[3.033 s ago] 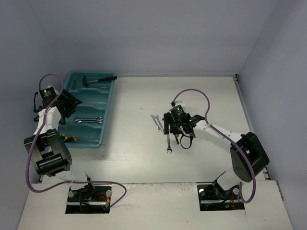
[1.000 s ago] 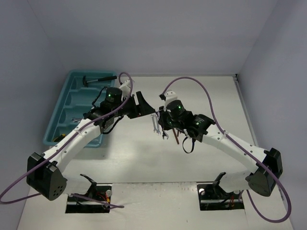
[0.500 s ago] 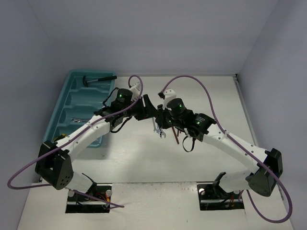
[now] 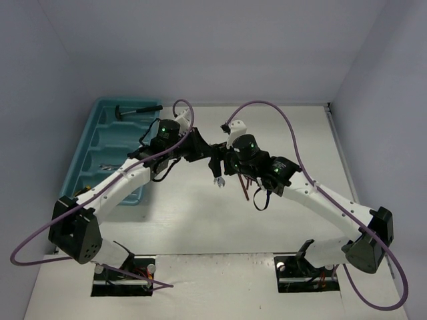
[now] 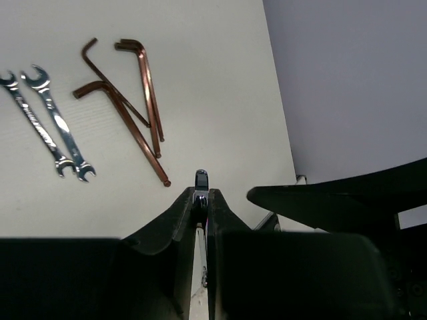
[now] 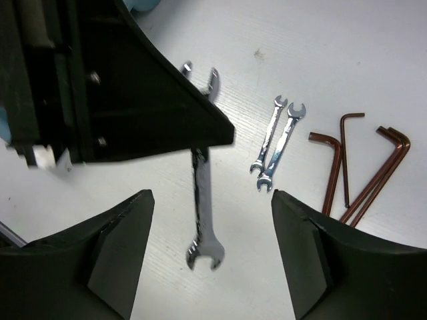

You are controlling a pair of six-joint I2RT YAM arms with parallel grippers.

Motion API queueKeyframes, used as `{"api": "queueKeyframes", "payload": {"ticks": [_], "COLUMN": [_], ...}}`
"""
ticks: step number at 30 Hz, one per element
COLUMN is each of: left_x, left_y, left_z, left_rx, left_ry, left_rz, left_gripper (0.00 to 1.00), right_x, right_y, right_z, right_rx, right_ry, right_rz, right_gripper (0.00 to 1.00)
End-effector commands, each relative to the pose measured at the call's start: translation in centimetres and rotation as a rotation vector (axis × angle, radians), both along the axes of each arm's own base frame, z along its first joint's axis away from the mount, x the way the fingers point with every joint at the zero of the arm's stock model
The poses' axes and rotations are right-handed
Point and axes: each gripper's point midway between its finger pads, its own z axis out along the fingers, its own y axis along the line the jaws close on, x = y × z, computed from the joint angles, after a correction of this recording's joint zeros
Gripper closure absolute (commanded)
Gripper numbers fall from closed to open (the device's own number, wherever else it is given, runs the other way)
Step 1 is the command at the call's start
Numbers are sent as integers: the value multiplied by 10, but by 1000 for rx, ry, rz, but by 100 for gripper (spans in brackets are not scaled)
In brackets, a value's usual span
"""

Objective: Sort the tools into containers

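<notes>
Now our left gripper (image 5: 201, 193) has clamped the silver wrench (image 6: 201, 200) mid-frame; our right gripper (image 6: 212, 233) has opened: handover done.

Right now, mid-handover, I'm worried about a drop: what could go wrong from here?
1. The left gripper pinches the wrench by its upper part, the longer lower part hanging free; it may swing or slip once the arm moves off.
2. The right gripper stands open around the hanging wrench, so a sideways pull could knock it.
3. A drop would likely land near the small wrenches and hex keys below.
</notes>
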Motion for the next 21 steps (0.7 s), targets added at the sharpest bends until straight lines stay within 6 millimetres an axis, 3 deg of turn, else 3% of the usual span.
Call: {"api": "queueKeyframes", "payload": {"ticks": [1, 5, 12, 16, 21], "left_x": [33, 62, 80, 82, 85], "left_y": [60, 160, 300, 345, 369], "left_z": [57, 48, 10, -25, -50], "left_rx": [-50, 10, 55, 128, 214], "left_ry": [-135, -91, 38, 136, 215], "left_rz": [142, 368, 681, 789, 847], "left_gripper": [100, 100, 97, 80, 55], "right_x": [18, 23, 25, 33, 48], "right_y": [-14, -30, -38, -43, -50], "right_z": [38, 27, -7, -33, -65], "right_rx": [60, 44, -6, -36, -68], "right_ry": [-118, -101, -35, 23, 102], "right_rz": [-110, -155, -177, -213, -282], "right_gripper": [25, 24, 23, 23, 24]}}
